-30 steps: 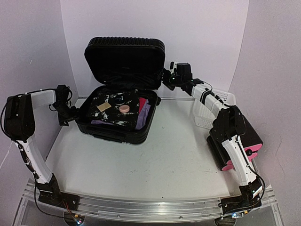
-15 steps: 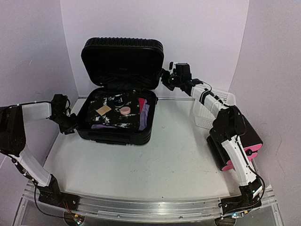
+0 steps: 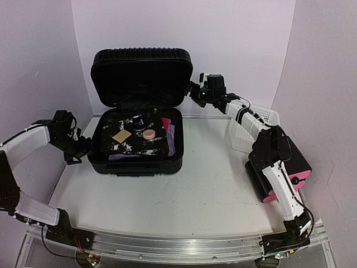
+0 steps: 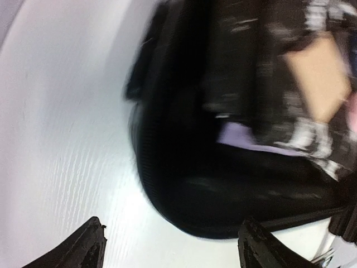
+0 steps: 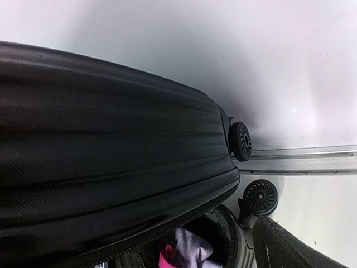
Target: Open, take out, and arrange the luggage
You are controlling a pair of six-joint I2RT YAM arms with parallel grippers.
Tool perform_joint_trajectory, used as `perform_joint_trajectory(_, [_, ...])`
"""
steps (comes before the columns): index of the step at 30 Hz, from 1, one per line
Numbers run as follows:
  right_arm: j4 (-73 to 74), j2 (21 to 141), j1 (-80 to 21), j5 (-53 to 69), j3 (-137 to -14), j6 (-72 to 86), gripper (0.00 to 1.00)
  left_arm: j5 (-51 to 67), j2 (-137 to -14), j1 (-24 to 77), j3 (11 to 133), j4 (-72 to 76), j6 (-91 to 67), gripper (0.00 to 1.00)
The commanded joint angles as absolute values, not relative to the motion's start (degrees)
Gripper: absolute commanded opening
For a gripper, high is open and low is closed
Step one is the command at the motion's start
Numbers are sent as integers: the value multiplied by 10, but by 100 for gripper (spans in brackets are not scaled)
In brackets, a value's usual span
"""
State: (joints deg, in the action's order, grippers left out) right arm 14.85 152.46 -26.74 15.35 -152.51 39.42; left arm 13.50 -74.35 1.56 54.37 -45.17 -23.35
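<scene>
Black ribbed luggage | lid upright, packed | left gripper wide | right gripper wide beside lid

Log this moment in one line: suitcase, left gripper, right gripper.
suitcase: lid up, clothes inside | left gripper: open, by its left side | right gripper: open, beside lid's right edge

- Soft, even light is filling the overhead view; the white table is glowing bright, and only a faint shadow is lying beneath the luggage.
- Heavy motion blur is smearing the left wrist view, worst at centre and right.
- The right wrist view is rendering the luggage's ribbing crisply, while its upper right is washing out pale.
</scene>
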Motion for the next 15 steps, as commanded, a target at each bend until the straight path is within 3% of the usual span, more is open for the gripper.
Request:
perform_joint_trajectory(1, [125, 1483, -273, 139, -1553, 385, 98, 125, -662, 72, 647, -481, -194, 83])
perform_joint_trajectory(7, [128, 1482, -276, 138, -1552, 385, 98, 195, -683, 169, 724, -380, -174, 71])
perform_joint_trajectory(15, [137, 1471, -281, 137, -1544, 380, 98, 195, -825, 179, 933, -282, -181, 59])
